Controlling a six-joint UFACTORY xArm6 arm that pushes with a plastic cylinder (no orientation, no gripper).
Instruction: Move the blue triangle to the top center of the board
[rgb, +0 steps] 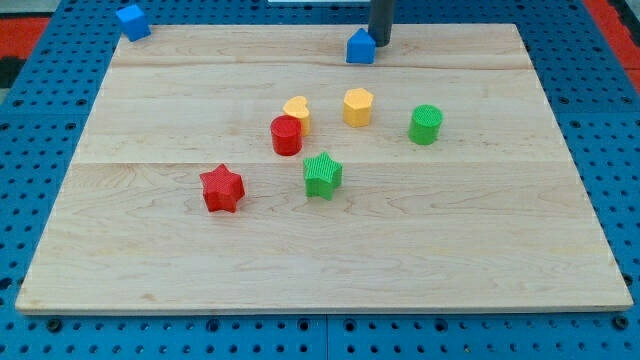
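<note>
The near part of the wooden board (320, 260), at the view's bottom, carries no block. The first blocks met going up are the red star (222, 189), left of the centre, and the green star (322, 175), just to its right; the two are apart.

Above them is a small group. The red cylinder (286, 135) stands in front of the yellow heart (297, 109) and seems to touch it. To the right, with a small gap, is the yellow hexagon (358, 106). More to the right, and a little lower, stands the green cylinder (425, 124), alone.

At the far edge of the board, near the top centre and slightly to the right of the middle, is the blue triangle (360, 47). My tip (380, 43) is just beside it, on its right side, and looks to be touching it; the rod goes straight up and leaves the view at the top. The arm carries no gripper, only this rod, so there is nothing that could open or close.

Far to the view's top left, a blue cube (132, 21) sits at the board's corner, partly over the blue pegboard (40, 100) that surrounds the board.
</note>
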